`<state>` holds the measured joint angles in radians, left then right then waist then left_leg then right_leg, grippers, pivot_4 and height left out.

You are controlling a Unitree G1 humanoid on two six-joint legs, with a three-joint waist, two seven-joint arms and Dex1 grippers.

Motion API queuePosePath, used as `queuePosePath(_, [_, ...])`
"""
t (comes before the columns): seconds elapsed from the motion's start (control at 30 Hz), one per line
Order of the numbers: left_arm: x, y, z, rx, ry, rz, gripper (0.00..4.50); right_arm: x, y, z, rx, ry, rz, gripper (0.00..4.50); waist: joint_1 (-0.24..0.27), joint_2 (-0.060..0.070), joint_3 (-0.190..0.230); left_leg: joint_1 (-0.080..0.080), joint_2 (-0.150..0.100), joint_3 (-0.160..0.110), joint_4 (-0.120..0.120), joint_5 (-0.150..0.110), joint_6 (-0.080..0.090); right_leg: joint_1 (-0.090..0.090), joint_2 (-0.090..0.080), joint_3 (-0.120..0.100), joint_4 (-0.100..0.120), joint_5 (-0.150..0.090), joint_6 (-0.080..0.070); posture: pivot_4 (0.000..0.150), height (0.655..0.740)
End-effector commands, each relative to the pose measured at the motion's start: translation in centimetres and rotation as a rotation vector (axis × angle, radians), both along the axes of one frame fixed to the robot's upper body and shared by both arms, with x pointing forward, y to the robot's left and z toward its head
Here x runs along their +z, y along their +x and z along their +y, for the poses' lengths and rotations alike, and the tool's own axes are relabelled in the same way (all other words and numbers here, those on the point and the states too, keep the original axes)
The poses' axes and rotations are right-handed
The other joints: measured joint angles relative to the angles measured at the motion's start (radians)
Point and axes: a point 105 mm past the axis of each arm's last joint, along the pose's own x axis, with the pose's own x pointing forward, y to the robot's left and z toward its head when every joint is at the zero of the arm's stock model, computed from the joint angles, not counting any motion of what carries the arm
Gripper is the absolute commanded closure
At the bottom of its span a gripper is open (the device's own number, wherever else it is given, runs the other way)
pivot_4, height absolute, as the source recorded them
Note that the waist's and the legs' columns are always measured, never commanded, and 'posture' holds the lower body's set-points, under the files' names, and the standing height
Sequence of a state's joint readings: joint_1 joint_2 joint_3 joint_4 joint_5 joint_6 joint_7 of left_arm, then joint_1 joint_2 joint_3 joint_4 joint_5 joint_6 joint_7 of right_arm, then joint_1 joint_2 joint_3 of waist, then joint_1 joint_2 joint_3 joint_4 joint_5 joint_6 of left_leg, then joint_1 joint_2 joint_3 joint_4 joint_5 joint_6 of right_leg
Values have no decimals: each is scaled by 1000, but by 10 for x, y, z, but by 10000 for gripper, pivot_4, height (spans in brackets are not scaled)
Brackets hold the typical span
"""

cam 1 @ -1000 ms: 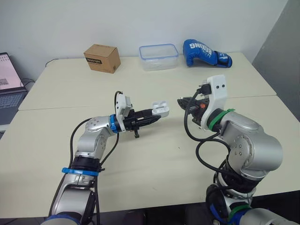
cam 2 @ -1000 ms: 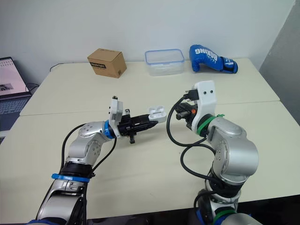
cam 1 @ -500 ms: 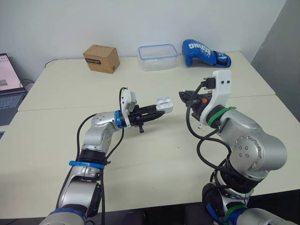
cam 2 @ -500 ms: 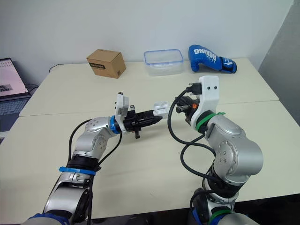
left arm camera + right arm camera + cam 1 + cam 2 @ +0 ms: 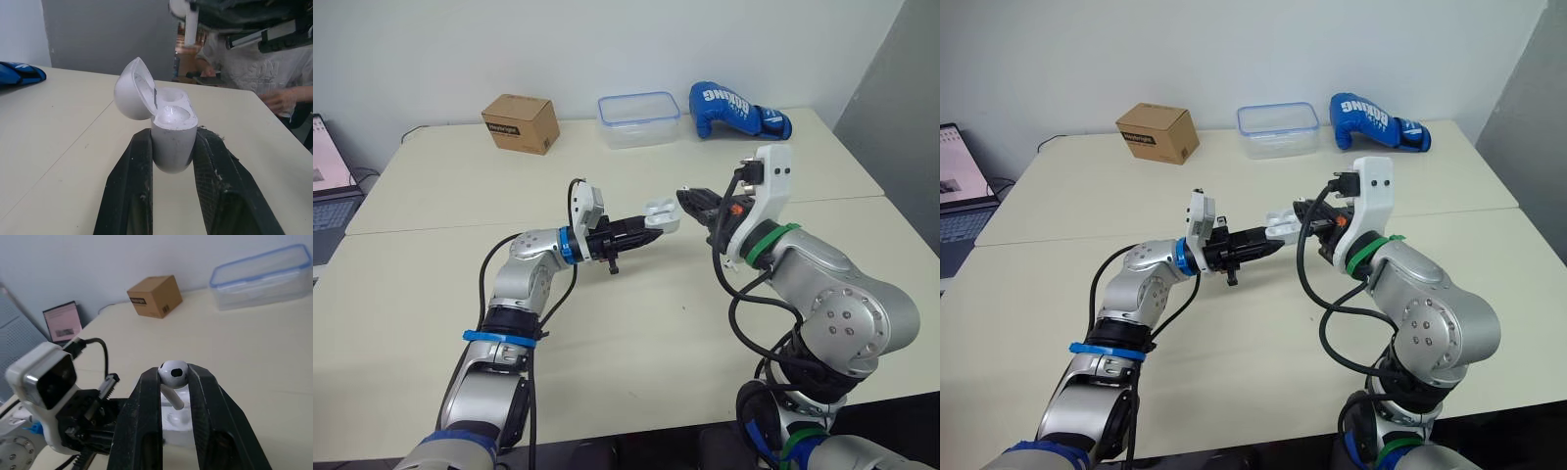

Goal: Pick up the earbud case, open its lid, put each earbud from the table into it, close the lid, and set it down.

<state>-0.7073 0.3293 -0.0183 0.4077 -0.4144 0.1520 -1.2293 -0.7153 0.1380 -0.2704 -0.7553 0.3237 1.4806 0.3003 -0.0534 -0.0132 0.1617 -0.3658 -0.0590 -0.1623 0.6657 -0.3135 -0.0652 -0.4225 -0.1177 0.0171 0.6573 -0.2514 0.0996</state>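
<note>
1. The left end effector (image 5: 647,228) is narrowed onto the lower body of the earbud case (image 5: 171,132), with one black finger pressed to each side. The case is held clear of the surface (image 5: 607,323), over its middle and between the two arms.
2. The lid (image 5: 131,90) is hinged open and tilted back. The pockets inside are exposed, and both look empty.
3. The right end effector (image 5: 689,200) is narrowed on an earbud (image 5: 173,373). Its rounded head is pinched between the fingertips, and its stem points down toward the open case.
4. Change noted: one second ago a clear gap separated the right fingertips from the case, and half a second ago that gap was smaller. Now the fingertips are just beside the open top of the case. The left arm also reaches slightly further toward the right arm than before, though the head camera has shifted a little too.
5. The earbud is not seated. In the left wrist view it hangs above the case and apart from it.
6. At the far edge of the surface, the cardboard box (image 5: 519,123), clear plastic container (image 5: 640,119) and blue boxing glove (image 5: 736,108) lie as they did earlier. A laptop (image 5: 328,186) is on the robot's left.
7. A person in a white shirt (image 5: 254,63) is beyond the surface in the left wrist view.
</note>
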Motion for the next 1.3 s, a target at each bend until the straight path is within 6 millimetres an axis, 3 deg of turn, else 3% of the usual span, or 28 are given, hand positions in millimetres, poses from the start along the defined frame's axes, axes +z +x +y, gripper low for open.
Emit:
queuePosePath(0.03, [10, 1, 0, 7, 3, -45, 37148, 7, -19, 44, 169, 157, -25, 41122, -3, 0, 0, 0, 0, 0, 0, 0, 0, 0, 0, 0, 0, 0, 0, 1500, 7307])
queuePosePath(0.53, [18, 4, -2, 17, -15, -53, 37148, -12, -6, 50, 109, 121, -34, 41122, -4, 0, 0, 0, 0, 0, 0, 0, 0, 0, 0, 0, 0, 0, 0, 1500, 7307])
queuePosePath(0.73, [17, 4, -1, 16, -8, -56, 37148, -7, -1, 47, 81, 140, -54, 41122, -4, 0, 0, 0, 0, 0, 0, 0, 0, 0, 0, 0, 0, 0, 0, 1500, 7307])
queuePosePath(1.3, [25, 4, 5, 40, -20, -73, 37148, -24, 9, 37, 17, 81, -29, 41122, -4, 0, 0, 0, 0, 0, 0, 0, 0, 0, 0, 0, 0, 0, 0, 1500, 7307])
